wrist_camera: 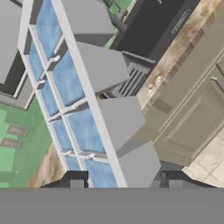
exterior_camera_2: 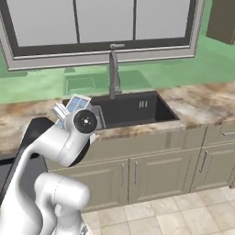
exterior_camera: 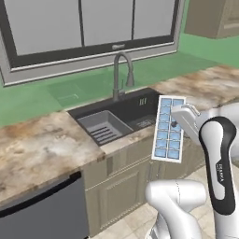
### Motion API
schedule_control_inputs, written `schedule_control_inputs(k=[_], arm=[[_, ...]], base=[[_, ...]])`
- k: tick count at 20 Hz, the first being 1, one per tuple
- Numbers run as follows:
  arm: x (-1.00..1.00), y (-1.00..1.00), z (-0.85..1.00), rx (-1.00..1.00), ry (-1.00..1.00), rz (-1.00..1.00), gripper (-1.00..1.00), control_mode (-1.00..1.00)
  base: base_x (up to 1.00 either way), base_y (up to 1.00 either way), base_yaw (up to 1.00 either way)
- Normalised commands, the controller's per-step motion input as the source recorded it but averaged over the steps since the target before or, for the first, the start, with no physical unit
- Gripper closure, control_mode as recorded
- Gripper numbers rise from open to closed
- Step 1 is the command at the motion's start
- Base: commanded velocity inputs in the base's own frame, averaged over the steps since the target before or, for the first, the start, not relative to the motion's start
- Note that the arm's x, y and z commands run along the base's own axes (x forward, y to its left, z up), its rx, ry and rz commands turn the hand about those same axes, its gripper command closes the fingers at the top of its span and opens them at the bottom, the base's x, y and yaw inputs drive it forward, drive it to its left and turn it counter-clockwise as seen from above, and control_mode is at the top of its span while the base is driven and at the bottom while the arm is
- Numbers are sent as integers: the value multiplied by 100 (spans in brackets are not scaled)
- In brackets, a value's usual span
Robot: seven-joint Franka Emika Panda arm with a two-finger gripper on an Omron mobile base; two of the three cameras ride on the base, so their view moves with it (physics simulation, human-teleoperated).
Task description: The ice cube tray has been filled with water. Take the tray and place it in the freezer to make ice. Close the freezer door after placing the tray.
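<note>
1. The biggest risk is spilling. The tray (exterior_camera: pixel 169 129) hangs in the air in front of the counter (exterior_camera: pixel 42 144), nearly on its edge in the left base view, with the blue cells facing sideways. If it stays tilted like this, I think the water can run out before it reaches the freezer.

2. The next risk is a slip. In the hand view the tray (wrist_camera: pixel 83 100) runs from 6 o'clock up to 11 o'clock, far past the fingertips (wrist_camera: pixel 76 183), so the hold seems to be near the tray's middle only. A fast swing or a turn of the base can twist it loose.

3. A smaller risk is a knock. The sink (exterior_camera: pixel 116 116) and the faucet (exterior_camera: pixel 120 74) are at about 10 o'clock from the tray in the left base view. The cabinet doors (exterior_camera: pixel 126 186) are just below it. A low or wide path can hit one of them.

4. The gripper (exterior_camera: pixel 176 122) is partly closed and clamps on the tray. The jaws stand one on each side of it. It touches nothing else that I can see.

5. In the right base view the tray (exterior_camera_2: pixel 75 106) shows just above the wrist, at 9 o'clock from the sink (exterior_camera_2: pixel 128 108). It is clear of the counter (exterior_camera_2: pixel 202 103).
</note>
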Motion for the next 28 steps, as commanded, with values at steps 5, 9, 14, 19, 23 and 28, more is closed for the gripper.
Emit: schedule_control_inputs(k=[5, 9, 14, 19, 23, 28], arm=[[0, 0, 0, 0, 0, 0, 100, 100], [0, 0, 0, 0, 0, 0, 100, 100], [0, 0, 0, 0, 0, 0, 100, 100], [0, 0, 0, 0, 0, 0, 100, 100], [0, 0, 0, 0, 0, 0, 100, 100], [0, 0, 0, 0, 0, 0, 100, 100]], base=[[-1, -26, -34], [-11, -30, -38], [-14, -40, -41], [-18, -40, -42], [-20, -39, -43], [-24, -35, -44]])
